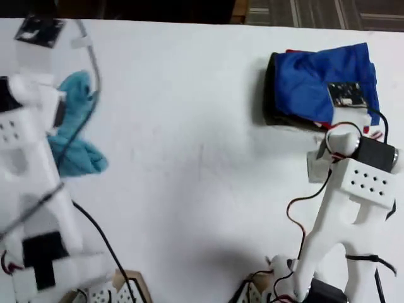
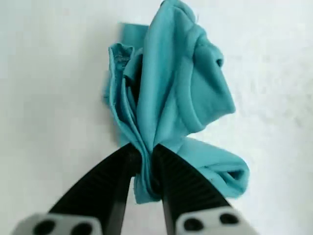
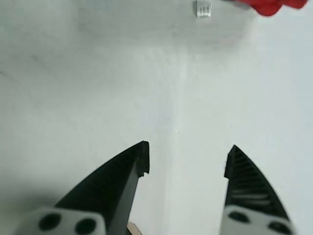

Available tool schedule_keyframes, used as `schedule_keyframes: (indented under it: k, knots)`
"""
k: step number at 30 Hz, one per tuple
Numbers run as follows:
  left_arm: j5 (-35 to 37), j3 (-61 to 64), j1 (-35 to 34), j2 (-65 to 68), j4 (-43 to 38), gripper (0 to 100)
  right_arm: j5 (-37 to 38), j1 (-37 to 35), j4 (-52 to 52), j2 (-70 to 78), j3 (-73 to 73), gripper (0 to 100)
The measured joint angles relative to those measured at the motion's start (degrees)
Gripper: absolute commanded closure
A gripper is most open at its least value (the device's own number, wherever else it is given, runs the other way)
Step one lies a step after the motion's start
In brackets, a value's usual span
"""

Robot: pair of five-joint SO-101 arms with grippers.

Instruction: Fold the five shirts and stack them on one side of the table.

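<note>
One teal shirt (image 2: 181, 88) clenched in left gripper (image 2: 143, 151); right gripper (image 3: 189, 147) agape; white tag (image 3: 203, 8) beyond, print illegible.

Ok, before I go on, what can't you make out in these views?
- High view: how many shirts lie under the blue shirt; the right arm covers their near edge.
- High view: part of the teal shirt, under the left arm.
- Right wrist view: the red cloth, cut off by the picture's edge.
</note>
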Motion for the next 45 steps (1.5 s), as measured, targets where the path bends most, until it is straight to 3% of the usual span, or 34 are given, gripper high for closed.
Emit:
schedule_keyframes:
  k: [4,12,15,22,32,38,40,42,45]
  knots:
    - [0.6,4.5,6.7,-7.5,0.0,97,0.0,0.5,0.0,0.0,0.4,75.4]
    - [7.9,25.4,22.8,-18.5,-0.4,97,-0.2,0.5,0.0,0.0,0.4,75.4]
    - [8.4,30.2,25.8,-23.4,-2.7,96,-0.2,-1.1,0.0,0.0,0.5,75.4]
    - [8.2,43.1,21.2,-26.1,-7.5,78,-3.9,-12.0,0.0,0.0,1.1,75.2]
    - [2.9,60.9,10.5,-26.1,-19.8,79,-9.7,-35.0,-5.0,0.0,1.1,75.1]
    - [2.6,63.5,10.4,-26.1,-24.3,79,-9.7,-36.3,-6.3,0.0,2.0,75.1]
    - [2.6,63.5,10.3,-26.1,-24.7,85,-9.7,-36.1,-6.5,0.0,3.6,75.1]
    - [2.6,63.5,10.2,-26.2,-24.9,97,-9.7,-35.9,-7.4,0.0,5.7,75.1]
    - [2.6,63.5,8.3,-26.3,-25.5,97,-9.7,-35.9,-9.4,0.0,9.3,75.1]
